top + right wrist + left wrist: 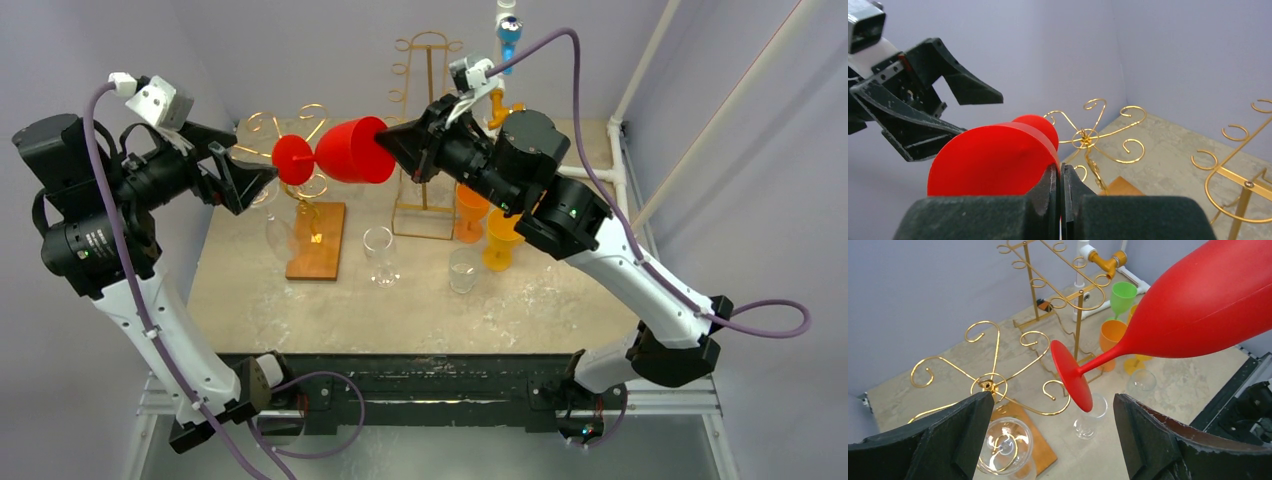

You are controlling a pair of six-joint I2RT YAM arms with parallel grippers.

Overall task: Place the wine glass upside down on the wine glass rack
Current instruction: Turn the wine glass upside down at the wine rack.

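Note:
A red wine glass (352, 150) lies sideways in the air, foot (293, 159) pointing left. My right gripper (393, 140) is shut on the rim of its bowl (993, 162). My left gripper (250, 172) is open just left of the foot, jaws wide apart; in the left wrist view the red foot (1071, 375) hangs between and ahead of the black fingers (948, 432). The gold spiral-armed wine glass rack (300, 130) on a wooden base (317, 241) stands below the glass. A clear glass (1005, 445) hangs upside down on it.
A taller gold wire rack (427, 120) stands behind. Clear glasses (380, 255) (463, 270) and orange and yellow glasses (472, 210) (502, 240) stand on the table (560, 300). A green glass (1123, 297) shows in the left wrist view. White pipes (600, 170) run along the right edge.

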